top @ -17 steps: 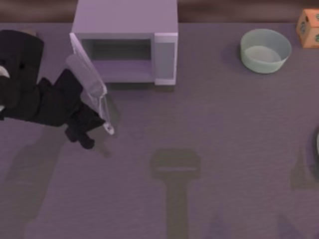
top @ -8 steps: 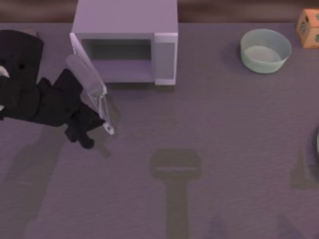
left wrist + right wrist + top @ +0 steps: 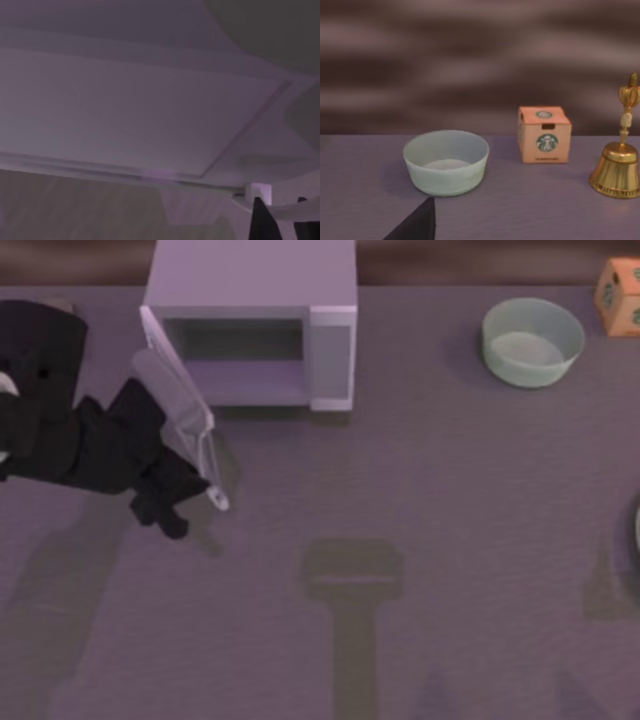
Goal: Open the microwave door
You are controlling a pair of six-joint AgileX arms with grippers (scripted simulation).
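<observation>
Already the door [image 3: 180, 420] stands swung wide from the microwave [image 3: 250, 300].

My left end effector [image 3: 205, 490] sits at the door's free edge near its handle, at the bench's [image 3: 450, 540] left, fingers at that handle so the pull follows the hinge arc. The oven cavity lies fully exposed, so I judge the task nearly done. My right end effector is out of the top view, parked facing a bowl [image 3: 446, 162], a box [image 3: 544, 134] and a bell [image 3: 620, 165]; I cannot tell its finger state.

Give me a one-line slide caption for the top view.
Left gripper at the free edge of the microwave door, swung wide open from the microwave.
</observation>
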